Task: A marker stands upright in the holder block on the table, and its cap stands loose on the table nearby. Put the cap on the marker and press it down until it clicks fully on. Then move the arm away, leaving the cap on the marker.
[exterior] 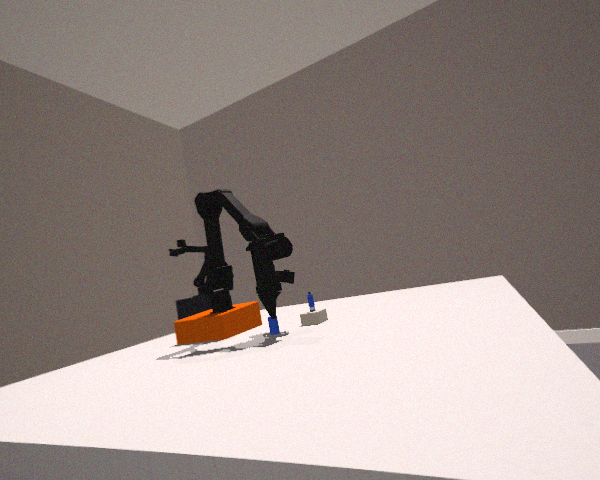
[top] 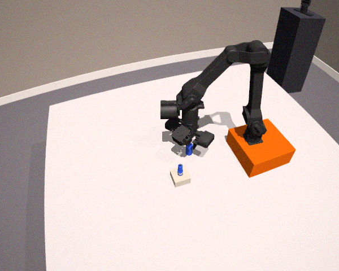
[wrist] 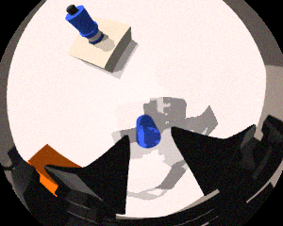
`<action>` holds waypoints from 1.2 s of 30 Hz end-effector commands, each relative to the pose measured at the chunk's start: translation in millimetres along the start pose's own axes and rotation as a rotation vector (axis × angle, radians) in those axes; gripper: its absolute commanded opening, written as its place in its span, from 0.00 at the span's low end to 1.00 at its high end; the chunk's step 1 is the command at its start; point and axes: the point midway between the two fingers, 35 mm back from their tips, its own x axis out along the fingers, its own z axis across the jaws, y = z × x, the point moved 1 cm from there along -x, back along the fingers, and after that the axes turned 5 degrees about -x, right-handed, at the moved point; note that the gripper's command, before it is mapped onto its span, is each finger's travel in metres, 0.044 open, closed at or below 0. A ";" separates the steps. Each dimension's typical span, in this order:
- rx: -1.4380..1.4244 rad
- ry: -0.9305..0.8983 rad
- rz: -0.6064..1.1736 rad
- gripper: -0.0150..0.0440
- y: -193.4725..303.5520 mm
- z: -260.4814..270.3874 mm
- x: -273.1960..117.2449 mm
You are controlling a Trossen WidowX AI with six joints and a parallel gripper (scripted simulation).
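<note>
We record one black six-joint arm on a square orange base block (top: 261, 151), bent over so that its black parallel-jaw gripper (top: 190, 141) points down directly above a small blue cylindrical cap (top: 188, 149). The jaws stand apart, gripping nothing. In the wrist view we note the cap (wrist: 147, 131) upright on the white table top (top: 134, 218), lying in the gap between the two dark fingertips, which reach about to its top without touching it. We list next a short blue marker with a dark tip (top: 179, 169), upright in a pale beige square holder block (top: 180, 178), near the cap but apart from it. A tall dark box (top: 295, 49) stands at the table's far corner.
</note>
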 end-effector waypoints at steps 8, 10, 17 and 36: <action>-0.006 -0.006 0.010 0.66 2.1 2.0 20.0; -0.006 -0.006 0.010 0.66 2.2 2.2 23.1; -0.006 -0.007 0.010 0.66 2.9 3.1 32.9; -0.011 -0.003 0.013 0.25 2.0 2.9 28.7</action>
